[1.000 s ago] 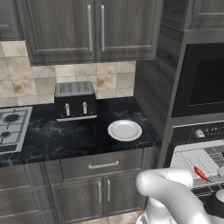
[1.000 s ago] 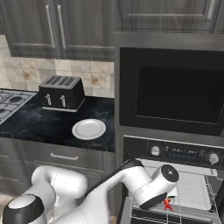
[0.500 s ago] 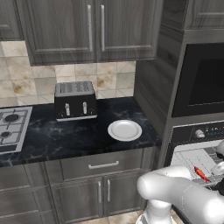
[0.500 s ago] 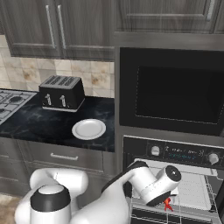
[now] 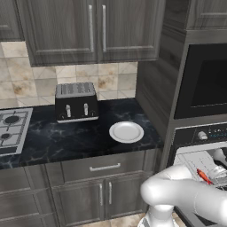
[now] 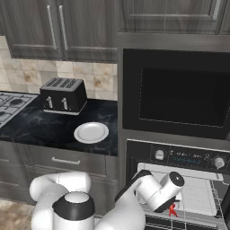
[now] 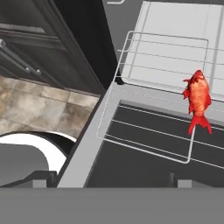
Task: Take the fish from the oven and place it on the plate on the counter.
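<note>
In the left base view the white plate [image 5: 126, 132] sits bare near the right front corner of the desk [image 5: 57, 137], while the red-orange fish [image 5: 203, 176] lies on the pale rack tray [image 5: 197, 160] pulled out of the oven [image 5: 208, 133]. In the right base view the end effector [image 6: 172, 207] hangs just above the fish at the tray's front edge. In the hand view the fish rests on the wire rack [image 7: 157, 100], up and right of the released, wide-apart fingers, so grasping, carrying and placing all seem left to do.

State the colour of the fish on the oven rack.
Red-orange fish, clearest in the hand view.
</note>
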### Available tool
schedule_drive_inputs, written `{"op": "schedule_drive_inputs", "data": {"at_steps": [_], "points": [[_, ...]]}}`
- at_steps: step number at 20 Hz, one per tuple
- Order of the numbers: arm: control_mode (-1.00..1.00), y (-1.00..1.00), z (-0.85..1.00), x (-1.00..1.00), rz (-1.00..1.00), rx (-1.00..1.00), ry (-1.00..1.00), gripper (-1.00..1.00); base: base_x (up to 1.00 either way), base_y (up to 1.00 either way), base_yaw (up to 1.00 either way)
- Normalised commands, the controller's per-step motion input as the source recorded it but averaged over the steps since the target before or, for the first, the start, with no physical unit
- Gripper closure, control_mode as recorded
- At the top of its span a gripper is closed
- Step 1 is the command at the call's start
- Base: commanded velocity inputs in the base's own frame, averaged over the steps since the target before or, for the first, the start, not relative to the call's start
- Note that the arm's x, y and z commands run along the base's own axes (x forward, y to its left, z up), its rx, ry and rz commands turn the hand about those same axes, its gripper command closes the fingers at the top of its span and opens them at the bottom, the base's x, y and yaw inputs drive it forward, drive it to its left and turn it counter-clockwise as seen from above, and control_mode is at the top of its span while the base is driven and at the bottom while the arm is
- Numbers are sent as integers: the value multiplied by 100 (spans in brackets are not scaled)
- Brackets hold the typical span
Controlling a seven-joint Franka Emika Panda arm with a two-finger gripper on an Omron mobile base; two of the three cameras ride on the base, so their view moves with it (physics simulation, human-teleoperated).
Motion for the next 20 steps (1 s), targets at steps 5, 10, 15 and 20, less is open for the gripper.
{"op": "schedule_drive_inputs", "data": {"at_steps": [5,10,15,20], "points": [[-100,-18,-52,2,0,0,0,-100,0,0,0],[-100,-26,-39,11,0,0,0,-100,0,0,0],[-100,-17,-25,24,0,0,0,-100,0,0,0],[-100,-10,-14,24,0,0,0,-100,0,0,0]]}}
